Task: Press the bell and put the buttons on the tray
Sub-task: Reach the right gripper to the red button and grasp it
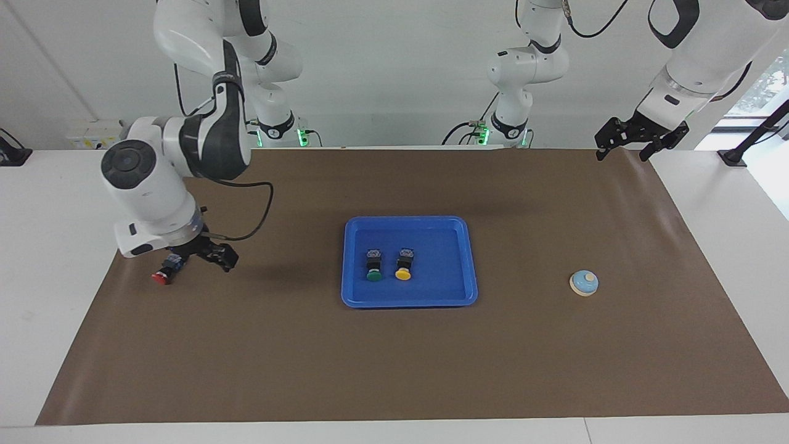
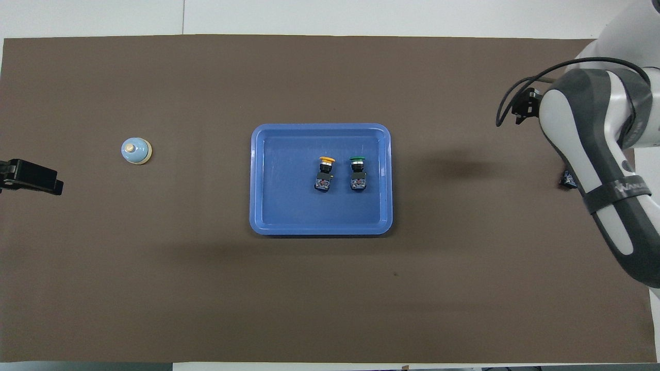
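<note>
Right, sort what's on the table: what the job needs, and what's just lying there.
Job:
- bell
- blue tray
- green button and yellow button, both in the tray
- red button, on the mat near the open right claw

Just there:
- brown mat

Left claw waits, open.
</note>
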### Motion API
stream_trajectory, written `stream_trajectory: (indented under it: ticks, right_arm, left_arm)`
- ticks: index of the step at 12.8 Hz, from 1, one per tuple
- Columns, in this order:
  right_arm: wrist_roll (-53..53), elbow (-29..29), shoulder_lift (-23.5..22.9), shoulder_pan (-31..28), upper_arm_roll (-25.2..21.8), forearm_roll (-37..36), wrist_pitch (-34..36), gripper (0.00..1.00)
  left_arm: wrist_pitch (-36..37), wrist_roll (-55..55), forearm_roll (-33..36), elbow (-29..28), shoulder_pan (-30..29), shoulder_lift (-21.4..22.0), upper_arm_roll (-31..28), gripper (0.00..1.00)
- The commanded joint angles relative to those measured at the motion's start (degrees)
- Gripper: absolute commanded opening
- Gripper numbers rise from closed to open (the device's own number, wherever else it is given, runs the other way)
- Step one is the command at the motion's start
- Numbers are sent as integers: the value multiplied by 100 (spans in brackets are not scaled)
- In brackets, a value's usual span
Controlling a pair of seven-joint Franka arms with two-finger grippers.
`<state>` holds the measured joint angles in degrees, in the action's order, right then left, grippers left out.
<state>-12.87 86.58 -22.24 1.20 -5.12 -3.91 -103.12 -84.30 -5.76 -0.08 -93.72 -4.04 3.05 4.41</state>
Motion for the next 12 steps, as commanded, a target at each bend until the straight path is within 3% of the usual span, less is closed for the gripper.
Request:
stream_trajectory:
  ticks: [1,4,12]
  right_arm:
    - [643,1243,535,-557,73,-154,-978,100]
    - [997,2186,660,-971,81,-154,-2351,100]
    - [997,2934,414,-1244,90,-66,-3592,100]
  left_arm:
    - [81,-57,8,64,-9,29,-19,100]
    - [81,-57,8,64,-9,29,-19,100]
    - [81,-57,8,64,-9,29,-19,100]
